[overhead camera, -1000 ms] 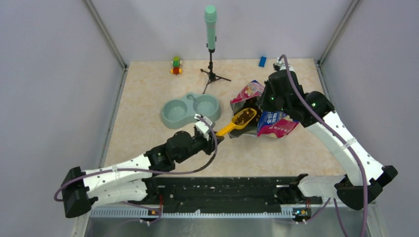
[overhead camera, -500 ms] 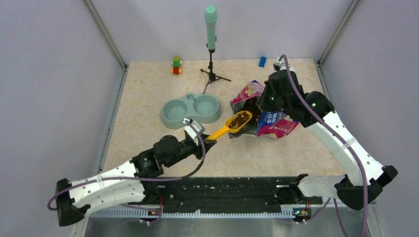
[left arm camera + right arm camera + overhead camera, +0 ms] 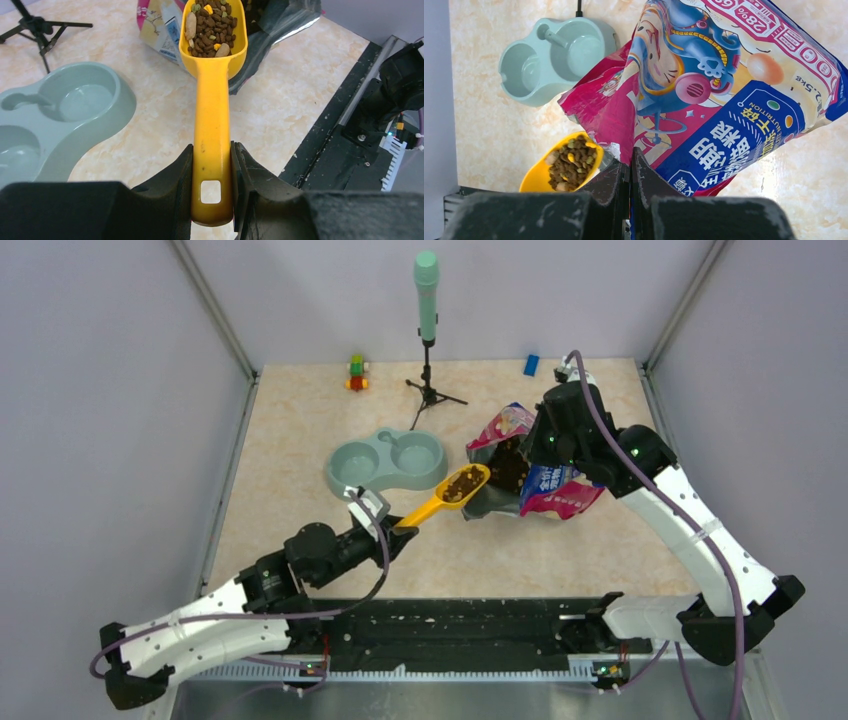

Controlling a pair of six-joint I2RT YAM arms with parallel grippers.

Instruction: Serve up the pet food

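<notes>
A heap of brown pet food [image 3: 212, 25] fills the bowl of a yellow scoop [image 3: 212, 115]. My left gripper [image 3: 212, 155] is shut on the scoop's handle and holds it level above the table. In the top view the loaded scoop [image 3: 461, 484] hangs between the bag's mouth and the green double bowl [image 3: 388, 462]. My right gripper [image 3: 630, 162] is shut on the edge of the pink and blue cat food bag [image 3: 724, 100], holding it propped with its mouth open. More pet food [image 3: 508, 465] shows inside that mouth.
A green microphone on a black tripod [image 3: 427, 300] stands behind the double bowl. Small toy bricks [image 3: 356, 371] and a blue block [image 3: 531, 364] lie by the back wall. The black base rail [image 3: 450, 620] runs along the near edge. Grey walls enclose three sides.
My left arm has drawn back to the left, carrying the full scoop out of the bag's mouth toward the double bowl. The right arm and bag have not moved.
</notes>
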